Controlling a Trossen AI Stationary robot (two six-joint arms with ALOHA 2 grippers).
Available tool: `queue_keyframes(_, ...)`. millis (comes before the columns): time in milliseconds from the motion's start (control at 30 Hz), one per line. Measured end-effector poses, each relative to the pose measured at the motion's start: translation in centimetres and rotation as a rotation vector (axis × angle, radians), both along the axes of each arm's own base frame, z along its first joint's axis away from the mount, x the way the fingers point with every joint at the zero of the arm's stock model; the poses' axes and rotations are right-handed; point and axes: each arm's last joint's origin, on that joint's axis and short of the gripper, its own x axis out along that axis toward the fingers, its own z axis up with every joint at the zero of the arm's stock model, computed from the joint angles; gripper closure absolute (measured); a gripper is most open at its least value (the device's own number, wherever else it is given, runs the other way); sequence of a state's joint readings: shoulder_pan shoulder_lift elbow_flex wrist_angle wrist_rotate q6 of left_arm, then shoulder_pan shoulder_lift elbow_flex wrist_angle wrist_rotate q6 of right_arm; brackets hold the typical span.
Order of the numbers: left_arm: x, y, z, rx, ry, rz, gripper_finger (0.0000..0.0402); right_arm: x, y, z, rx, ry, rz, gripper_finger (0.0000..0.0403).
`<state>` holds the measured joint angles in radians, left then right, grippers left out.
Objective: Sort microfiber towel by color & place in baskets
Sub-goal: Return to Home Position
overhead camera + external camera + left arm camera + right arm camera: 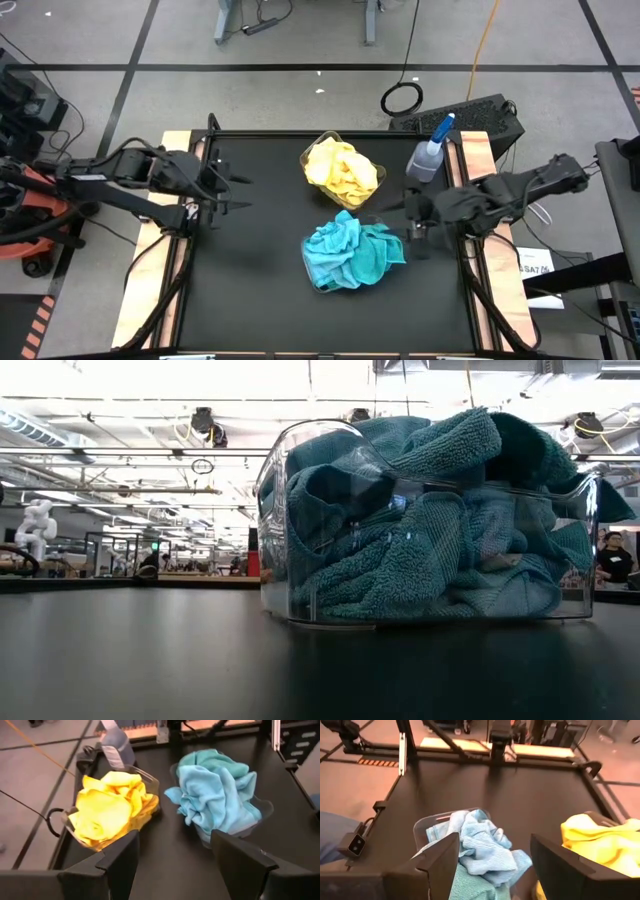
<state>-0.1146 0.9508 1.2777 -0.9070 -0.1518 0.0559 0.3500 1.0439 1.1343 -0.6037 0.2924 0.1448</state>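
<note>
Several yellow microfiber towels point(343, 170) fill one clear basket point(317, 146) near the table's far side; they also show in the left wrist view point(107, 810). Several turquoise towels point(352, 252) are heaped in the other clear basket point(290, 520) at mid-table, spilling over its rim. My left gripper point(240, 193) is open and empty near the table's left edge. My right gripper point(405, 224) is open and empty just right of the turquoise heap point(480, 850).
A clear spray bottle with a blue nozzle point(430, 152) stands by the table's far right corner, right of the yellow basket. The black table point(250, 290) has bare room on its left half and along its near side.
</note>
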Motion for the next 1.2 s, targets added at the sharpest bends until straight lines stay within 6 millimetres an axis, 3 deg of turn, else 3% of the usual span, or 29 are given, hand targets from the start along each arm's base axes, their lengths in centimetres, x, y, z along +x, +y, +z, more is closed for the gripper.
queue_keyframes(333, -2.5, 0.4, -1.6, -0.004, -0.038, 0.048, 0.0151, -3.5, -0.7, 1.0, -0.035, -0.023, -0.02, 0.0167)
queue_keyframes(667, -4.1, 0.6, -5.8, -0.059, -0.125, 0.073, 0.0151, -5.5, -1.4, -0.4, -0.013, -0.068, -0.015, 0.0167)
queue_keyframes(900, -4.8, 0.6, -9.1, -0.105, -0.212, 0.065, 0.0151, -6.7, -1.9, -3.3, 0.008, -0.11, -0.017, 0.0167)
queue_keyframes(1200, -4.7, 0.5, -13.6, -0.14, -0.343, 0.026, 0.0151, -8.2, -2.5, -8.9, 0.058, -0.23, -0.017, 0.0167)
